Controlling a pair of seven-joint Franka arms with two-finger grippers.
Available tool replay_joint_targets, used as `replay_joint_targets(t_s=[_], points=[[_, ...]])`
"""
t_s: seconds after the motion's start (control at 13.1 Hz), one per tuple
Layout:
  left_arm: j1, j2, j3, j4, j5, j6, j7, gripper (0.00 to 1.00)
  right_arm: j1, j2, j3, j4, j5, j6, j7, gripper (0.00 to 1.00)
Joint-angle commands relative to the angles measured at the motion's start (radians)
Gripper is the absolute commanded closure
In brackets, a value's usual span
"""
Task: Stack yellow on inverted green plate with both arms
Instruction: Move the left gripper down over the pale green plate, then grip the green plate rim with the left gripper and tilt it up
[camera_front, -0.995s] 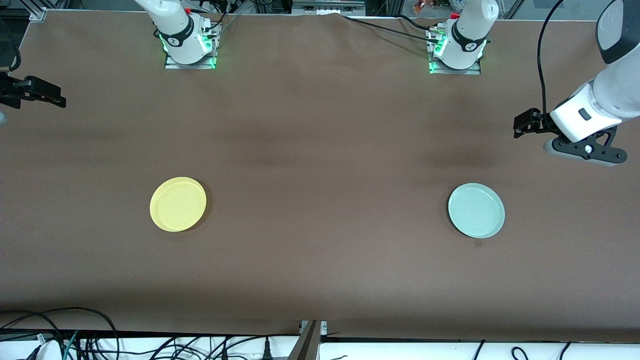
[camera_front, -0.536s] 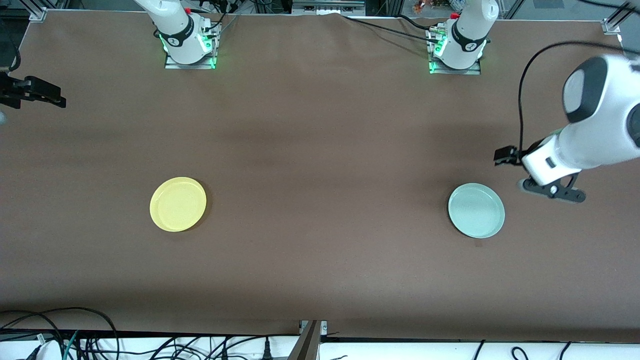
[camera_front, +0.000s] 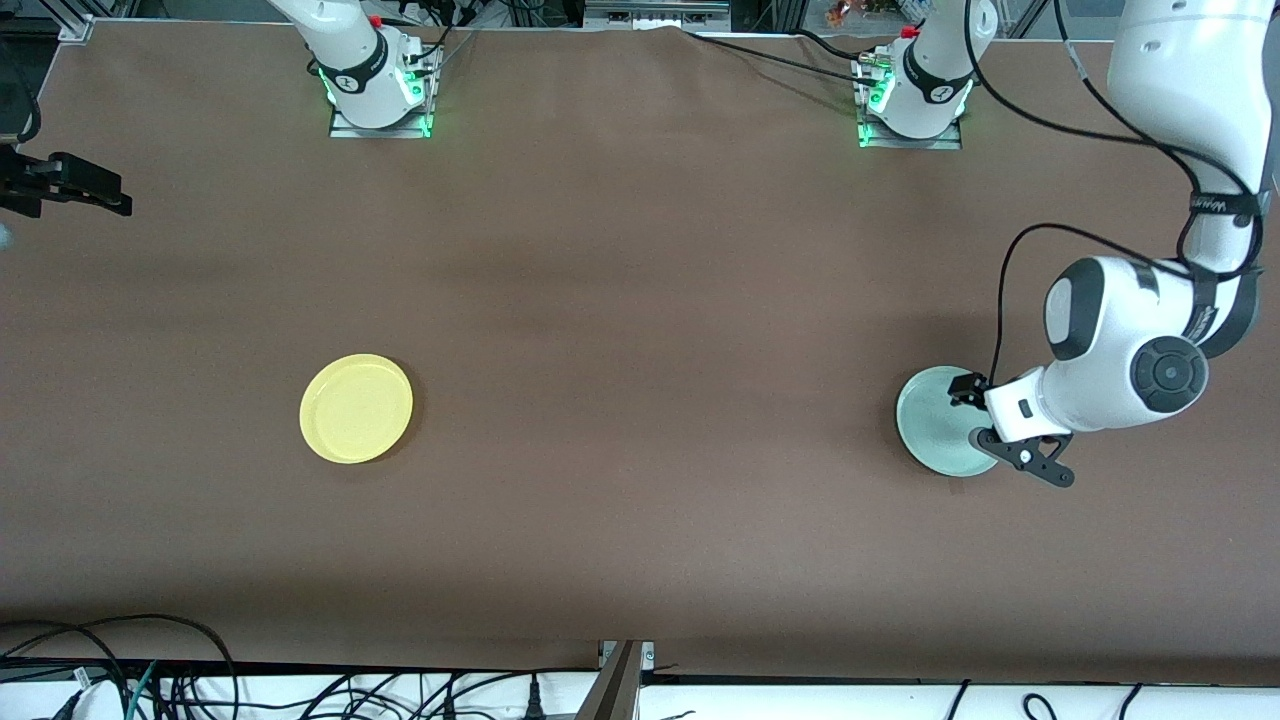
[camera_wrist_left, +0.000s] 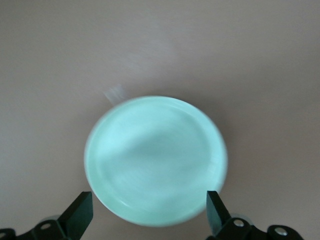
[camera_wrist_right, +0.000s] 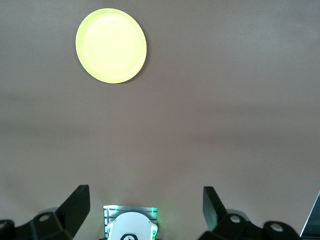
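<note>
Hovering over the green plate (camera_wrist_left: 155, 161) – left gripper (camera_wrist_left: 150, 215), jaws wide; right gripper (camera_wrist_right: 145, 212) waiting, jaws apart

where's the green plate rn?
Green plate lies on the table toward the left arm's end, rim up, with the open left pincer over its edge.
</note>
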Motion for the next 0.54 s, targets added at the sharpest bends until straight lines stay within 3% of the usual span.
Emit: replay_joint_targets(t_s=[0.0,0.46], points=[[0.034,0.089,-0.006,0.043,0.073,0.111,0.055,0.00,-0.008,0.008,0.001,0.020,0.018,-0.009,-0.014,0.00],[0.066,0.166,-0.007,0.029,0.101,0.150,0.164,0.00,-0.008,0.008,0.001,0.020,0.018,-0.009,-0.014,0.00]])
